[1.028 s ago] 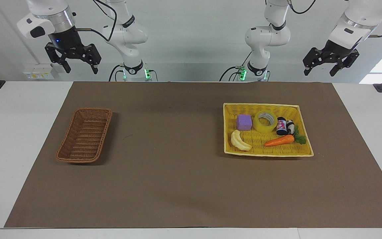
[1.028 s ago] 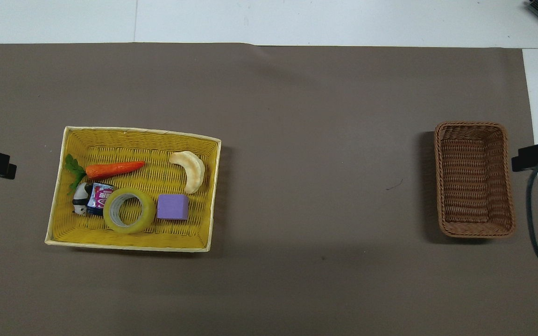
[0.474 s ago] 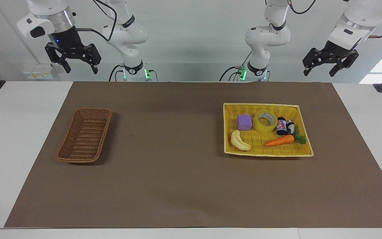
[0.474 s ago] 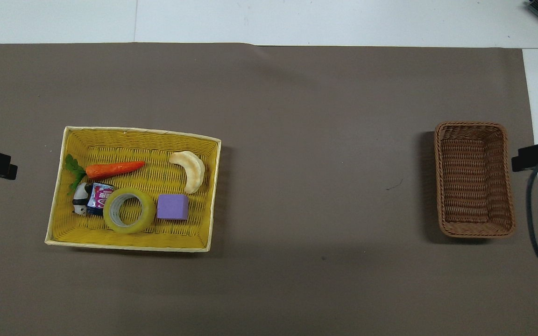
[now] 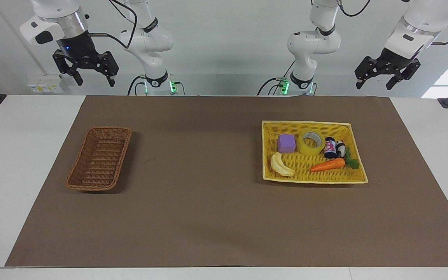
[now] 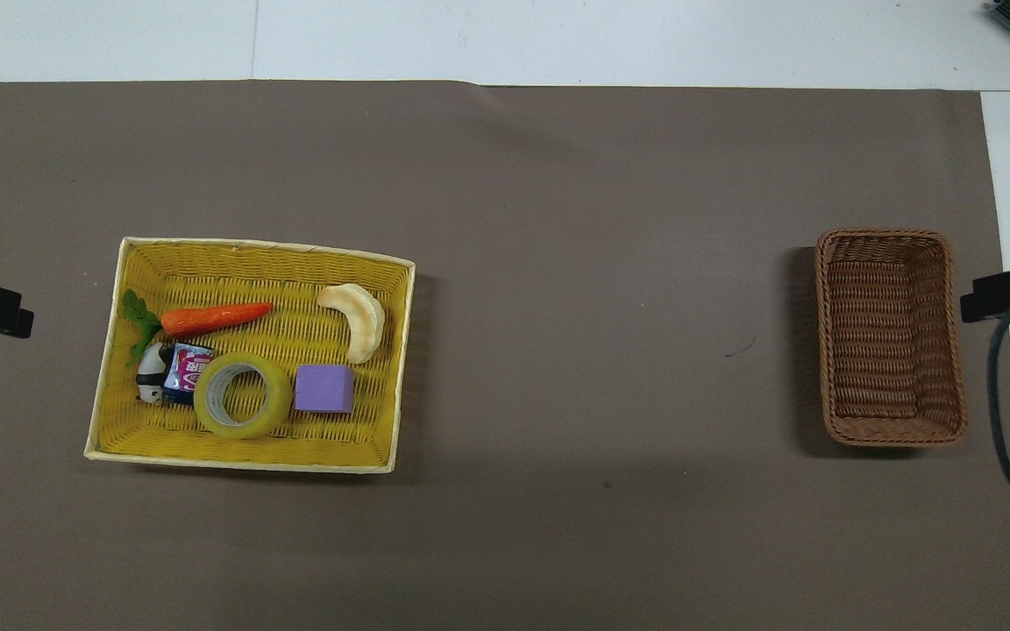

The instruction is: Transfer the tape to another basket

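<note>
Your left hand up high, fingers apart, holding nothing, at desk's robot edge, its own end. Your right hand likewise, fingers apart, waiting. Tape flat in yellow tray, between purple block and dark can. Carrot, banana farther out. Brown basket well apart, at right arm's end.

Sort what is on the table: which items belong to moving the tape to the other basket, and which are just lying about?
Part of the job:
- roll of packing tape, lying in the yellow tray basket
- brown wicker basket, toward the right arm's end

Just lying about, all in the yellow tray basket:
- purple block
- toy carrot
- toy banana
- small dark can
- toy panda
</note>
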Controlling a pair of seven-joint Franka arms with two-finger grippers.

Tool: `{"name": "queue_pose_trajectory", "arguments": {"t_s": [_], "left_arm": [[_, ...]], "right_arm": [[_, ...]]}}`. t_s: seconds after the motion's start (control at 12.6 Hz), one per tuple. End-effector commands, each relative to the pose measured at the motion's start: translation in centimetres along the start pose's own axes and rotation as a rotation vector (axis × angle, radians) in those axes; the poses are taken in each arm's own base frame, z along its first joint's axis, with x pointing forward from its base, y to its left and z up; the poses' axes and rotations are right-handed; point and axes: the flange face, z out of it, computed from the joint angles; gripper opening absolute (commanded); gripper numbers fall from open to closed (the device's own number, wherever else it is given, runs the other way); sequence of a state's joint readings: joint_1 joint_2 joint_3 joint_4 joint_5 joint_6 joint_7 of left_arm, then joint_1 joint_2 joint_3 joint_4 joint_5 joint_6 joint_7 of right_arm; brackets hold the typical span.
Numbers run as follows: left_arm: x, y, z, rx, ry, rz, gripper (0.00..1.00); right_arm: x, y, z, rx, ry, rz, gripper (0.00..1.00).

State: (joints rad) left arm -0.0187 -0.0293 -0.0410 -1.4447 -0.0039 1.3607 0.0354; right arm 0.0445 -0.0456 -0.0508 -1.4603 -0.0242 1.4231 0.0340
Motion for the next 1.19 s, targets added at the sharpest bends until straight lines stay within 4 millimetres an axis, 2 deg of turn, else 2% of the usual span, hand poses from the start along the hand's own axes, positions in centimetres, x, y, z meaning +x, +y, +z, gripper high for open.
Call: {"name": "queue_pose_trajectory", "arguments": {"t_s": [0.0,0.16,0.32,0.4,0.63,0.95,1.11], "left_arm": [[-0.6,-0.1,0.1,0.003,0.004,0.009,1.0],[-0.6,-0.4,1.2,0.003,-0.013,-0.004,1.0],[-0.3,-0.7,4.0,-0.018,-0.015,-0.023,1.0],[-0.5,-1.3,5.9,-0.051,-0.014,-0.077,1.0],[-0.4,-0.9,12.1,-0.057,-0.059,-0.192,1.0],[-1.1,-0.9,19.0,-0.062,-0.089,-0.312,1.0],[-1.7,-0.8,23.2,-0.058,-0.088,-0.336,1.0]], "right_arm": [[-0.3,0.5,0.0,0.003,-0.006,-0.019,1.0],[-0.3,0.5,0.0,0.003,-0.006,-0.019,1.0],[-0.3,0.5,0.0,0.003,-0.006,-0.019,1.0],[-0.4,0.5,0.0,0.003,-0.004,-0.019,1.0],[-0.3,0.5,0.0,0.003,-0.006,-0.019,1.0],[-0.3,0.4,0.0,0.004,-0.006,-0.019,1.0],[-0.4,0.5,0.0,0.003,-0.004,-0.019,1.0]]}}
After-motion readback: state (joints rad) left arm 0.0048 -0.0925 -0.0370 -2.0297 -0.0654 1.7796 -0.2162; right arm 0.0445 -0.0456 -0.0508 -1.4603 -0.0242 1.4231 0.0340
